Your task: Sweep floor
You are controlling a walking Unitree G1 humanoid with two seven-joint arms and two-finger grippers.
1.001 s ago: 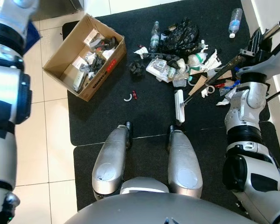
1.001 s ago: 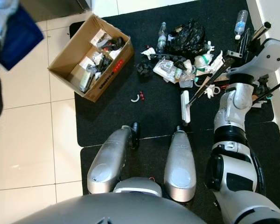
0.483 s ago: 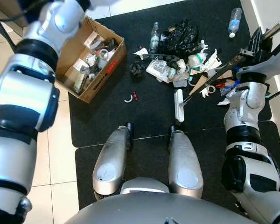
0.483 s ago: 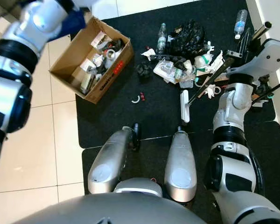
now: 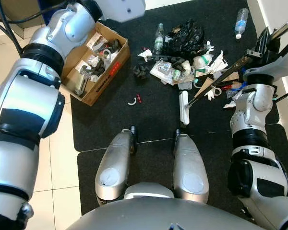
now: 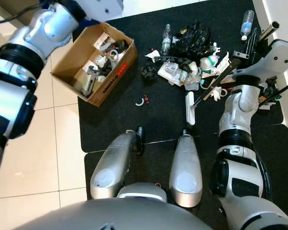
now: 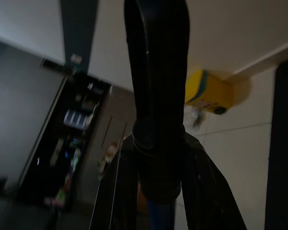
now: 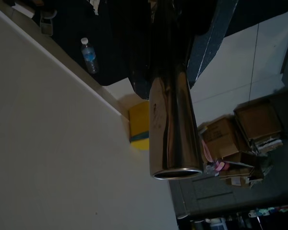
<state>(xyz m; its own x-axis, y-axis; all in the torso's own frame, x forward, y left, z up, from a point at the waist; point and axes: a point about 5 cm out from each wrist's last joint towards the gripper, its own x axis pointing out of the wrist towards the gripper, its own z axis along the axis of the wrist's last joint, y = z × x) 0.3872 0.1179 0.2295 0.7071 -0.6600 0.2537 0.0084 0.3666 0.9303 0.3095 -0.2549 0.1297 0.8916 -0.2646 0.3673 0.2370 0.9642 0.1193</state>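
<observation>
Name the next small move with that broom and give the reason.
Probably draw the broom head toward the feet: the right gripper holds its pole, the white head rests on the black mat at the near edge of the litter pile.

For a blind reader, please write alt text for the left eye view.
The right gripper holds a broom against a litter pile on a black mat. A cardboard box lies left, under the raised left arm.
</observation>
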